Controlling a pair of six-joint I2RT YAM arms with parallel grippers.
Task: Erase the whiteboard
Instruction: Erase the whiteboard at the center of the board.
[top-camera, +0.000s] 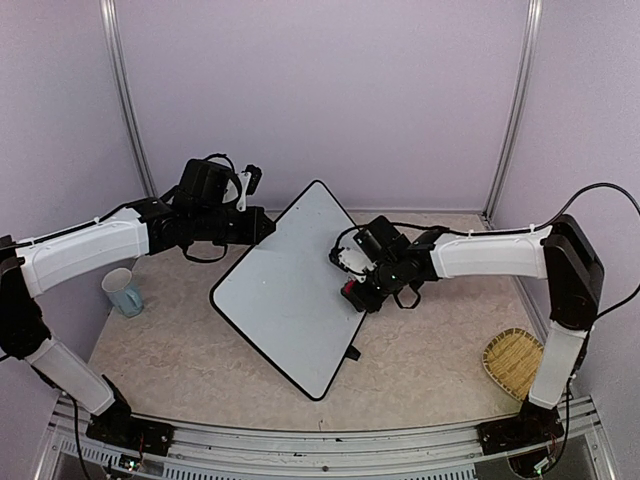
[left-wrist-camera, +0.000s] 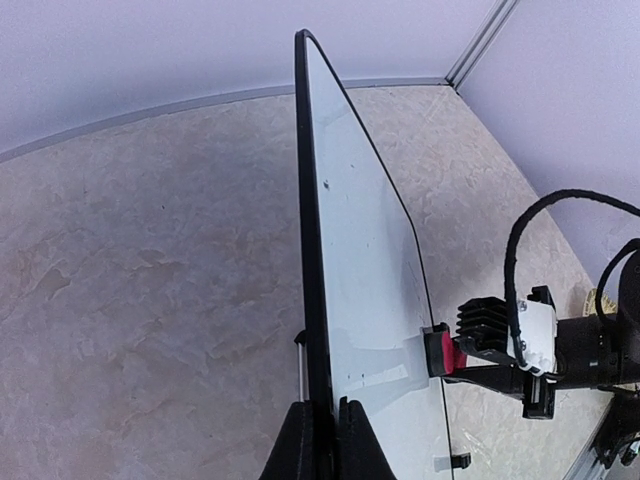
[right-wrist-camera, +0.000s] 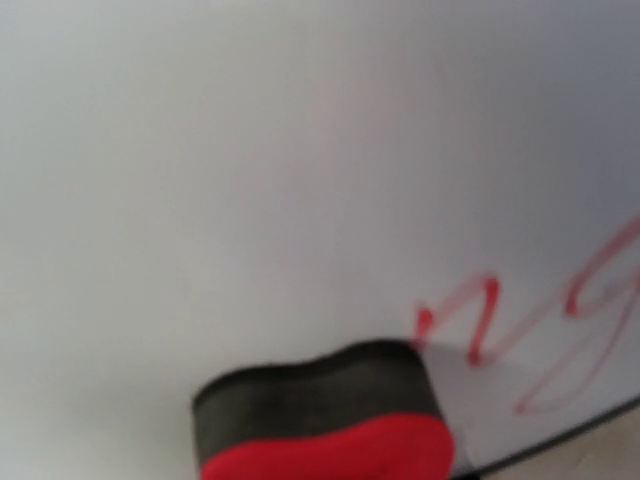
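The whiteboard (top-camera: 290, 300), white with a thin black frame, stands tilted on the table, one black foot (top-camera: 352, 352) showing. My left gripper (top-camera: 262, 228) is shut on its upper left edge; in the left wrist view the fingers (left-wrist-camera: 300, 445) pinch the frame of the whiteboard (left-wrist-camera: 370, 250). My right gripper (top-camera: 352, 285) is shut on a red and black eraser (left-wrist-camera: 440, 352) and presses it against the board's right side. In the right wrist view the eraser (right-wrist-camera: 325, 420) touches the whiteboard (right-wrist-camera: 250, 150) just left of red handwriting (right-wrist-camera: 540, 330). My right fingers are hidden there.
A pale blue mug (top-camera: 123, 292) stands at the left near my left arm. A woven basket (top-camera: 513, 363) lies at the front right. Lilac walls close in the back and sides of the beige table (top-camera: 430, 360).
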